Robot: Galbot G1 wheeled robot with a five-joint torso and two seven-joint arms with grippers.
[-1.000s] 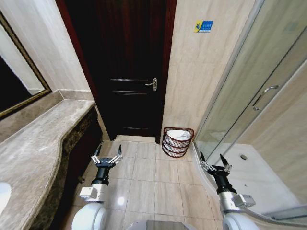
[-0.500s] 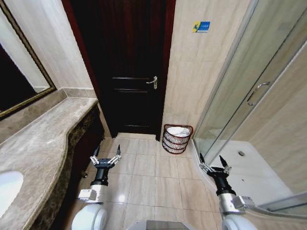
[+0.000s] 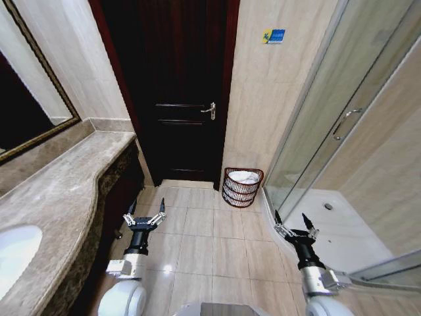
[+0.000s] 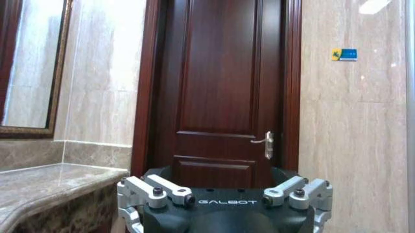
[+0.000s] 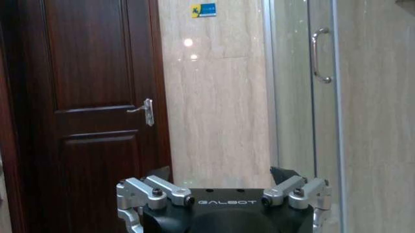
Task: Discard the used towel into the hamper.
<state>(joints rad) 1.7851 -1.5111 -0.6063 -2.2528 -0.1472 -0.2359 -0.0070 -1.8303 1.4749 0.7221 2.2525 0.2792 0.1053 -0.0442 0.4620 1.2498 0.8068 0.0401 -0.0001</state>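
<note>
The hamper, a small round red-brown slatted basket, stands on the tiled floor against the wall, between the dark door and the shower glass. White cloth lies in its top; I cannot tell whether it is the towel or a liner. My left gripper is held level, high above the floor beside the counter, open and empty. My right gripper is held high near the shower's edge, also open and empty. Both are well short of the hamper.
A dark wooden door is shut straight ahead. A marble counter with a white sink runs along the left. The glass shower enclosure and its raised tray border the right.
The whole picture has shifted: more of the sink shows at the left and the hamper sits slightly higher, so the camera has moved. Both grippers keep the same open pose.
</note>
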